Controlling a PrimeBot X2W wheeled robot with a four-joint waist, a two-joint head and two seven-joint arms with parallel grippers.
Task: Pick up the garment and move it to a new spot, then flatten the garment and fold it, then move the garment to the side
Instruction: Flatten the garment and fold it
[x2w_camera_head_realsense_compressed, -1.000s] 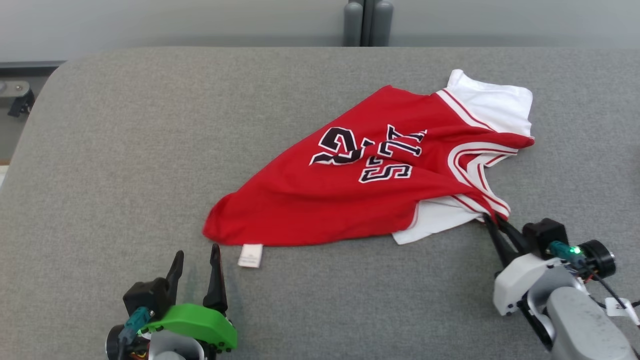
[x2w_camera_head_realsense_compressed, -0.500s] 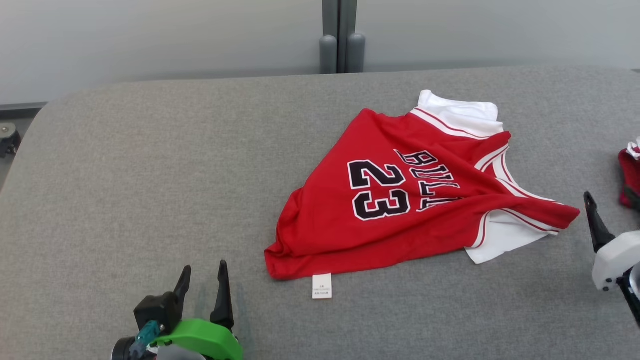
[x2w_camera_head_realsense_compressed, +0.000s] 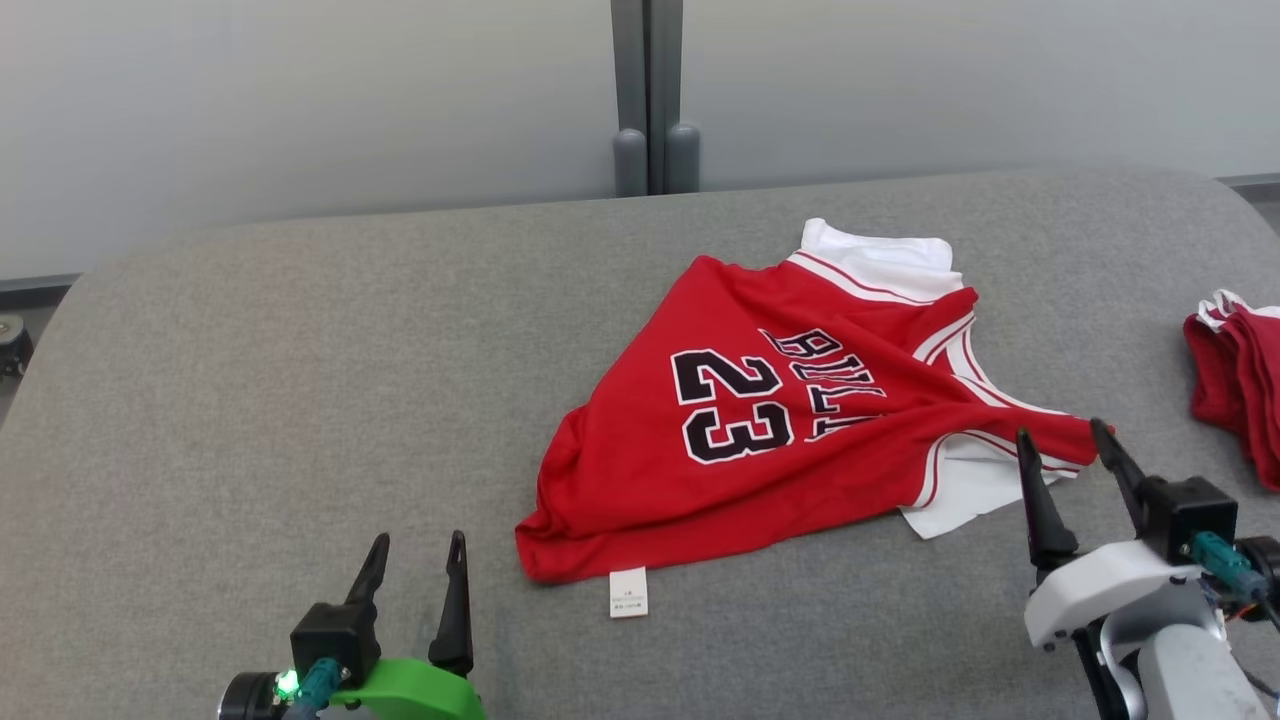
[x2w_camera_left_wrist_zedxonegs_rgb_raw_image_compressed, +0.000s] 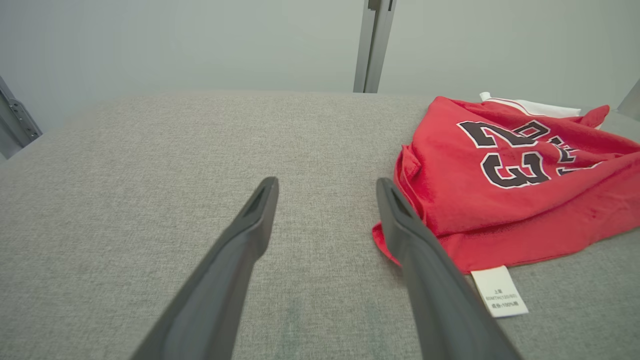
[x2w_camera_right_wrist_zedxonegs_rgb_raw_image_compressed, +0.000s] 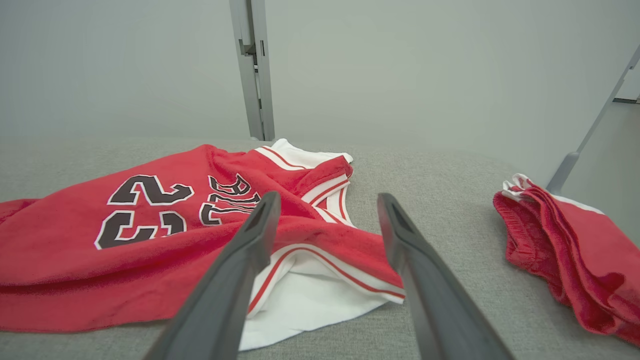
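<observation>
A red basketball jersey, the garment (x2w_camera_head_realsense_compressed: 780, 420), lies crumpled on the grey table with the number 23 up and its white lining showing at the right. It also shows in the left wrist view (x2w_camera_left_wrist_zedxonegs_rgb_raw_image_compressed: 520, 180) and the right wrist view (x2w_camera_right_wrist_zedxonegs_rgb_raw_image_compressed: 150, 235). A white label (x2w_camera_head_realsense_compressed: 628, 592) sticks out at its near hem. My right gripper (x2w_camera_head_realsense_compressed: 1065, 450) is open at the jersey's right strap corner, with a red and white edge lying between and under its fingers (x2w_camera_right_wrist_zedxonegs_rgb_raw_image_compressed: 260, 240). My left gripper (x2w_camera_head_realsense_compressed: 418, 555) is open just left of the hem corner, holding nothing.
A second red garment (x2w_camera_head_realsense_compressed: 1235, 370) lies bunched at the table's right edge, also in the right wrist view (x2w_camera_right_wrist_zedxonegs_rgb_raw_image_compressed: 570, 250). The grey padded table (x2w_camera_head_realsense_compressed: 300, 400) stretches bare to the left. A grey post (x2w_camera_head_realsense_compressed: 648, 100) stands behind the table's far edge.
The right gripper was shut on the jersey's strap a second ago and has let go and opened. The jersey now lies turned with the 23 readable. The camera view has shifted.
</observation>
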